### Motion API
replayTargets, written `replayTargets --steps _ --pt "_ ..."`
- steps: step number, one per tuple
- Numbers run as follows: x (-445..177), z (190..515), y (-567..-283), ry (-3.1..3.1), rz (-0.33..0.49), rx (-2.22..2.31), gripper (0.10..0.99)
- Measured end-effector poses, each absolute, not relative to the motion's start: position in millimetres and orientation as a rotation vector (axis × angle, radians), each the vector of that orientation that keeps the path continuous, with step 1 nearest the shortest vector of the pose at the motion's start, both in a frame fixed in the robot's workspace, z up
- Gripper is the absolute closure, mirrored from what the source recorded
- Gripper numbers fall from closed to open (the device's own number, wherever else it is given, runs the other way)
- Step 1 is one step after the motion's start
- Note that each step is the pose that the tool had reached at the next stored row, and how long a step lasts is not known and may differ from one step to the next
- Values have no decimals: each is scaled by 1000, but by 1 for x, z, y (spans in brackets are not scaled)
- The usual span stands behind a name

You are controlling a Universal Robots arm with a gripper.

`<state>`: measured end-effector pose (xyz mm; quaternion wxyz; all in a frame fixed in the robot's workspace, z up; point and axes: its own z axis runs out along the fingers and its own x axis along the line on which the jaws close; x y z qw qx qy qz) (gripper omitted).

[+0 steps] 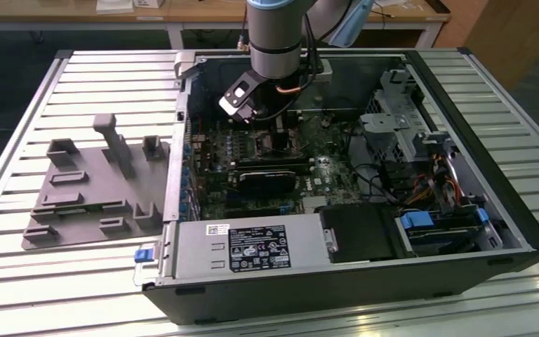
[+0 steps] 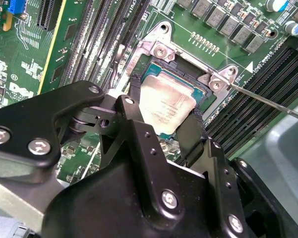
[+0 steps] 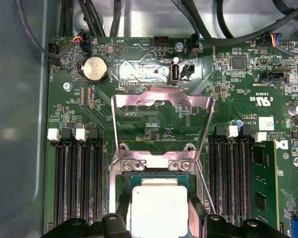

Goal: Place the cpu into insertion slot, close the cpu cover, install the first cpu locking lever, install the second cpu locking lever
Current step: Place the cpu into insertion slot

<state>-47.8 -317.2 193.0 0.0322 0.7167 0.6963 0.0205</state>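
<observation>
Gripper clenched on the chip; I can't tell if it's seated in the socket or just above. Fingers hide both side edges. Cover stands open behind the socket. Chip print too faint to read

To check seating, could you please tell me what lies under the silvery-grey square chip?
The silvery-grey square chip, held by the gripper, covers the black square socket; only its rim shows around the chip. Its inside is hidden.

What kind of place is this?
Probably a robotics lab or workshop: an open black desktop computer case sits on a slatted metal table, a grey robot arm reaches in, wooden desks stand behind.
</observation>
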Motion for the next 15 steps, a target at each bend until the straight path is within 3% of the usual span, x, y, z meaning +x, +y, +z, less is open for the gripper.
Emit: replayTargets --steps 15 --pt "-49 193 -317 2144 63 2207 549"
